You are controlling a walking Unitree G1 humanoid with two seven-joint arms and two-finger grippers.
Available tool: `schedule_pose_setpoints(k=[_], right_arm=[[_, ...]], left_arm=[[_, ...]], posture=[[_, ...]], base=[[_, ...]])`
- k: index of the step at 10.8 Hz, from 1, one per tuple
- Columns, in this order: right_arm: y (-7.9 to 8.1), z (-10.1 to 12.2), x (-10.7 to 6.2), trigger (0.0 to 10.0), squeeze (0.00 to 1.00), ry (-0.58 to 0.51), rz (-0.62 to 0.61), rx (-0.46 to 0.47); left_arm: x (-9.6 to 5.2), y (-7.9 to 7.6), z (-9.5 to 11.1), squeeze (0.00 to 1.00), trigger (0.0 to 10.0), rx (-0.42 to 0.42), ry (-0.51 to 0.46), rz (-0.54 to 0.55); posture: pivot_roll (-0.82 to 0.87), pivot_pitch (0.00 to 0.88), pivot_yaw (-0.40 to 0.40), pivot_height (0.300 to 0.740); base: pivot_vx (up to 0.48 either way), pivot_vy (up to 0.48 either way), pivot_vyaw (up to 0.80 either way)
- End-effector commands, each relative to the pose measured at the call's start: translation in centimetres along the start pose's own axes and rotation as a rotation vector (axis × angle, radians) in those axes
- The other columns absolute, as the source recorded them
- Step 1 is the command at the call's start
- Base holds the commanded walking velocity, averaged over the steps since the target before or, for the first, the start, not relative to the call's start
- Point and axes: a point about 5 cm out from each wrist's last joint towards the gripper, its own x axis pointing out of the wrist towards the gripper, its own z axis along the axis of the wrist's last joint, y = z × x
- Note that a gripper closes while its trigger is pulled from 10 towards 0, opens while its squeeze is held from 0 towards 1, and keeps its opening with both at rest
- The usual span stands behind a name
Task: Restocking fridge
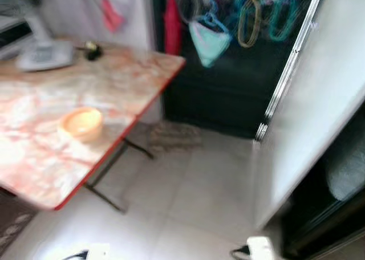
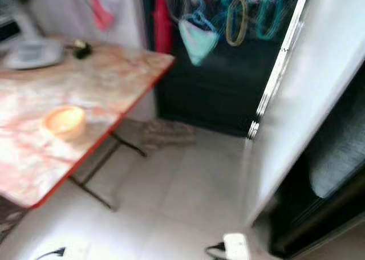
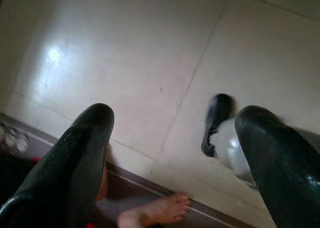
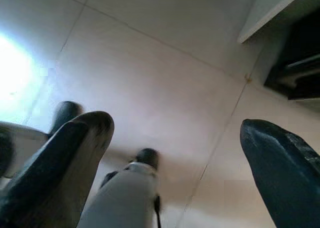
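The head views are showing a blurred room. One folding worktop (image 1: pixel 114 77) with a marbled orange-and-white top and a red edge is standing at the left on thin dark legs. One shallow orange bowl (image 1: pixel 81 123) is sitting on it near the front edge. Farther back one pale grey flat device (image 1: pixel 44 55) is lying, with one small dark object (image 1: pixel 92 51) just beside it; blur is hiding what that is. One white fridge door (image 1: pixel 319 100) with a long silver handle (image 1: pixel 288 66) is standing open at the right, and the fridge's dark interior (image 1: pixel 336 180) is showing past it. Several coloured hangers (image 1: pixel 251 15) are hanging against a dark wall behind, with one pale teal item (image 1: pixel 208 37) below them. One white part of my own arm is showing over the tiled floor (image 1: pixel 188 208).

The left hand (image 3: pixel 175 133) is hanging over the tiles, fingers spread wide and holding nothing; one bare foot (image 3: pixel 157 213) of a person is showing beneath it. The right hand (image 4: pixel 177 133) is hanging likewise, fingers wide and empty, above the floor near the fridge door's lower corner (image 4: pixel 270 13).
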Motion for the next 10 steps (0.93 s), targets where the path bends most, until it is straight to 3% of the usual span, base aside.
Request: schedule_pose_setpoints(k=[1,10], right_arm=[[0.60,0.12,0.07,10.0,0.00,-0.005,0.014,0.008],[0.39,0.29,0.08,10.0,0.00,-0.005,0.015,-0.008]], left_arm=[[-0.19,0.98,-0.72,0.00,10.0,-0.029,0.025,0.043],[-0.16,0.84,-0.38,0.00,10.0,-0.025,-0.004,0.051]], posture=[[0.06,0.000,-0.041,0.740],[0.07,0.000,-0.052,0.740]], base=[[0.000,0.000,0.77],[0.000,0.000,0.77]])
